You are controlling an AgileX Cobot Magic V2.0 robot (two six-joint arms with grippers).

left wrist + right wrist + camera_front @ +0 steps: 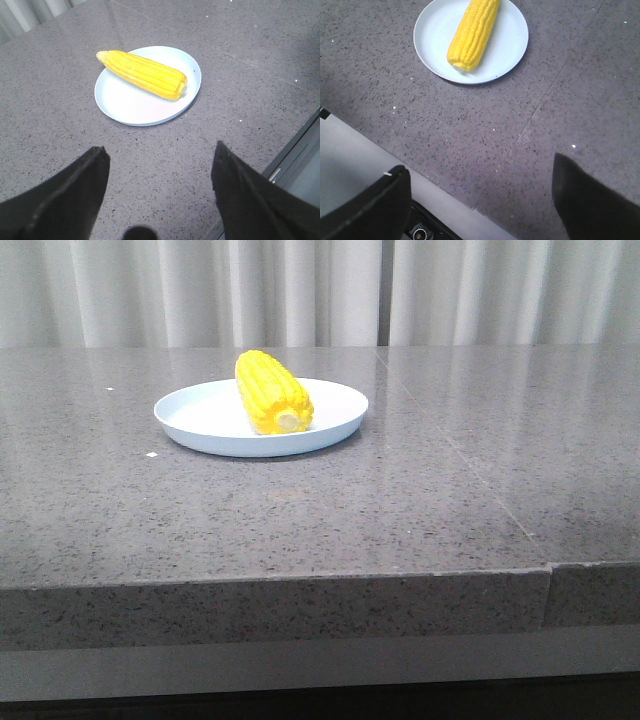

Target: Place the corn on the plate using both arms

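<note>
Grey stone table (pixel 420 510), corn (pixel 272 392) lengthwise on plate (pixel 200 420), cut end frontward; both end effectors (pixel 159 157) (pixel 482 172) agape, empty

One corn (pixel 272 392), one plate (pixel 205 418), one table (pixel 400 500), two grippers: left gripper (pixel 159 167) and right gripper (pixel 480 192).
</note>
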